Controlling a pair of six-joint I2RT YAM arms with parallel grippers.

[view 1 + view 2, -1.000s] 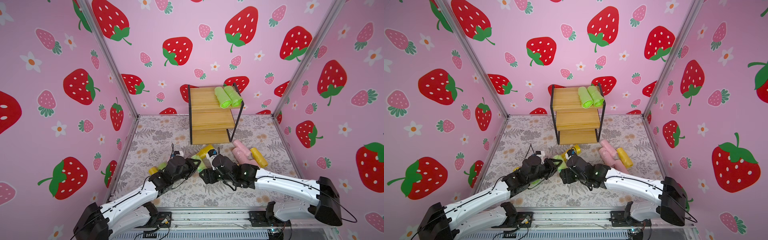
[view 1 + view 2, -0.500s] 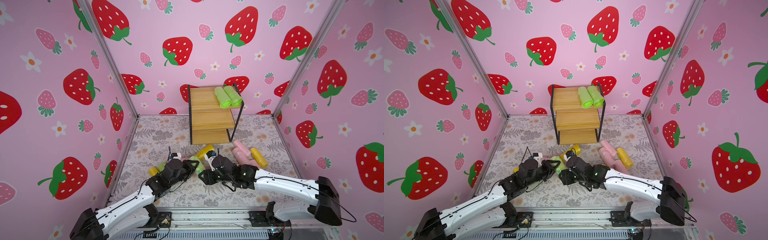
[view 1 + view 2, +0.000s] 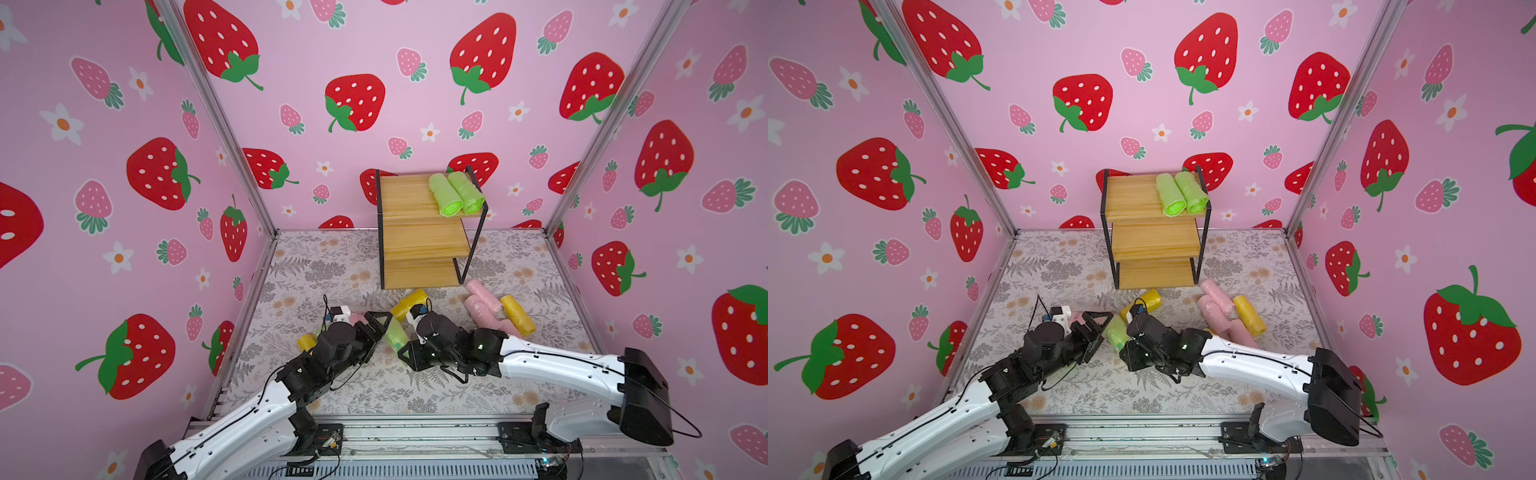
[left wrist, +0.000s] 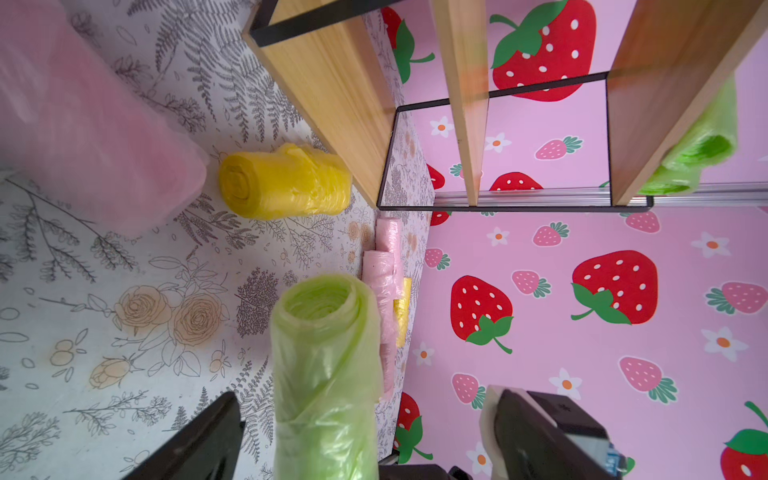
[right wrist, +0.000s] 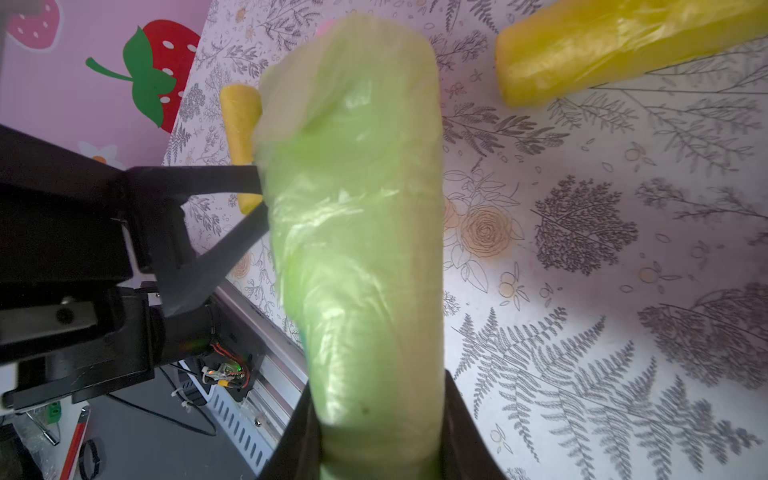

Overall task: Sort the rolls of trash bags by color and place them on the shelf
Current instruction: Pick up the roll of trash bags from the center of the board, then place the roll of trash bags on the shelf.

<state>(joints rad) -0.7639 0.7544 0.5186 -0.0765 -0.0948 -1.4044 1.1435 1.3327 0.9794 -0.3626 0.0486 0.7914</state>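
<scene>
A light green roll [image 3: 395,332] hangs low over the floor between my two grippers. My right gripper [image 5: 380,440] is shut on one end of it, with both fingers pressing its sides. My left gripper [image 4: 365,436] stands open around the roll's other end [image 4: 328,374], and its fingers [image 5: 199,178] sit apart from the plastic. The shelf [image 3: 415,245] stands at the back with two green rolls [image 3: 455,195] on the right of its top board. In both top views the middle and bottom boards look bare.
A yellow roll [image 3: 409,301] lies just in front of the shelf. Pink rolls [image 3: 482,303] and another yellow roll [image 3: 517,313] lie to the right. Beside my left arm are a yellow roll [image 3: 306,341] and a pink roll [image 3: 357,318]. Strawberry-print walls close in three sides.
My left gripper has opened and let go of the green roll. My right gripper has closed on that roll. Both arms stayed almost where they were.
</scene>
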